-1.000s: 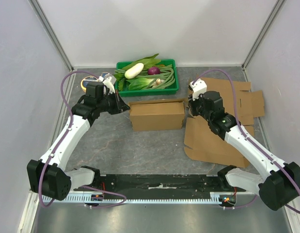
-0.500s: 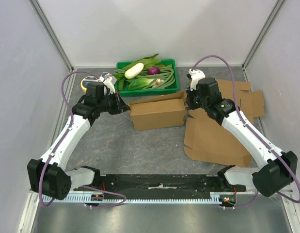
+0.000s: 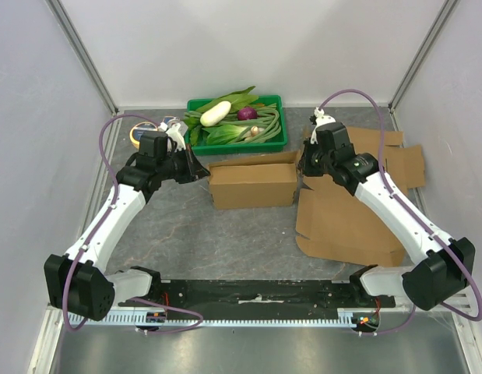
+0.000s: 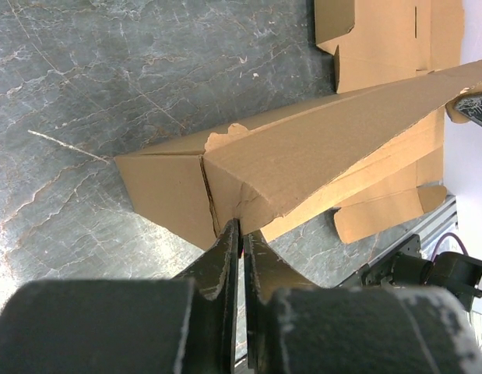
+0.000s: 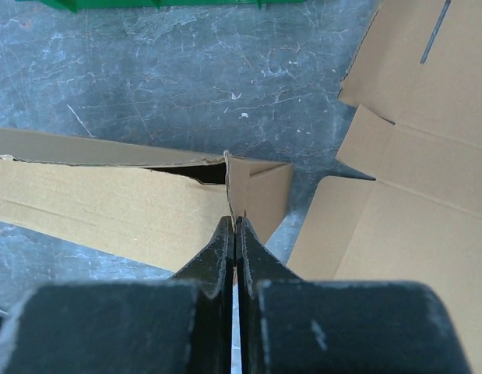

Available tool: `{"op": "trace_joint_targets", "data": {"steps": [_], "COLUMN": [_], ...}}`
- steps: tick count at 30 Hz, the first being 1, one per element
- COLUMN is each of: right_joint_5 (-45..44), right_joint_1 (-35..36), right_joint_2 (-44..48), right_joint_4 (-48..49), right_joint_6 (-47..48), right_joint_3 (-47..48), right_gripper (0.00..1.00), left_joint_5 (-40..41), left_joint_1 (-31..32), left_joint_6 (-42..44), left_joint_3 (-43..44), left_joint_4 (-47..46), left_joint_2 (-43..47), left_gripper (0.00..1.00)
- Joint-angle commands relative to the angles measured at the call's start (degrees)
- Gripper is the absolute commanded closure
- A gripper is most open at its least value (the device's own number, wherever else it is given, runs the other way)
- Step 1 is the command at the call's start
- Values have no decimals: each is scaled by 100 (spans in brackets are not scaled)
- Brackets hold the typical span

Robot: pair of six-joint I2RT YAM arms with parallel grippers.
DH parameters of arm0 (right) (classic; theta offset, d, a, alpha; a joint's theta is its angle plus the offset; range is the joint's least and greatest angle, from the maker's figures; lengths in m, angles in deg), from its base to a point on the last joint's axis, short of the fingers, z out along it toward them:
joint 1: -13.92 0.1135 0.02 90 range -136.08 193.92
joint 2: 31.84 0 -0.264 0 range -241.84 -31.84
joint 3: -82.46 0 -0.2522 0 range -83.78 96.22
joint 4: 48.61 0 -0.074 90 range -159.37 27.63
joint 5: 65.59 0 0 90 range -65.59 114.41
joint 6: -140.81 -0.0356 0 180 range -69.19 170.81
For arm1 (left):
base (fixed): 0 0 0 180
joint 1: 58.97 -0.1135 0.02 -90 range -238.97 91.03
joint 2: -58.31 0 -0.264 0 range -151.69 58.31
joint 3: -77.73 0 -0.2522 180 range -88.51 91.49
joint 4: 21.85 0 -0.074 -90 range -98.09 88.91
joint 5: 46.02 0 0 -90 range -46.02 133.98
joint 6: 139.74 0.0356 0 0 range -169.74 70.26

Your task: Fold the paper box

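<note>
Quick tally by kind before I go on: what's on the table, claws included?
box: 1
pile of flat cardboard: 1
green tray of vegetables: 1
tape roll: 1
claws: 2, left claw and right claw, both pinching the box
Total: 6

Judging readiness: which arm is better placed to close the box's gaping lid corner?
Probably right: the right end effector pinches the paper box at the end where the lid gapes; the left end effector grips the opposite end, away from that gap.

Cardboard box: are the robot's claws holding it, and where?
Both. The left gripper pinches the cardboard box at its left end; the right gripper pinches its right end flap.
</note>
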Motion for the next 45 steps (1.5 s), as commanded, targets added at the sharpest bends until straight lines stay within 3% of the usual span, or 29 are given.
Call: {"op": "trace_joint_targets", "data": {"steps": [1, 6, 13, 19, 23, 33, 39, 41, 45], "right_joint_5": [240, -22, 109, -488, -437, -270, -86, -6, 64], "right_joint_1": [4, -5, 39, 303, 329, 320, 320, 320, 329], "right_joint_2": [1, -8, 756, 1327, 1399, 1162, 1126, 1056, 845], "right_joint_4": [-324, -518, 931, 1740, 1925, 1136, 941, 950, 906], "right_joint_6": [-563, -598, -484, -195, -370, 130, 630, 737, 843], "right_joint_3": [255, 308, -1158, -1809, -2030, -1099, -616, -554, -404], "right_gripper": [100, 100, 100, 100, 100, 53, 31, 35, 58], "left_joint_5": [81, 99, 63, 55, 72, 230, 204, 213, 195], "left_joint_1": [16, 7, 16, 25, 16, 25, 25, 25, 25], "left_joint_6": [18, 54, 45, 18, 36, 264, 291, 291, 300], "left_joint_3": [-185, -167, -176, -193, -246, -246, -211, -194, -115], "left_joint_4": [368, 429, 412, 359, 341, 464, 517, 517, 561], "left_joint_2": [-82, -55, -56, -55, -55, 24, 59, 59, 41], "left_gripper": [93, 94, 95, 97, 98, 98, 98, 98, 98]}}
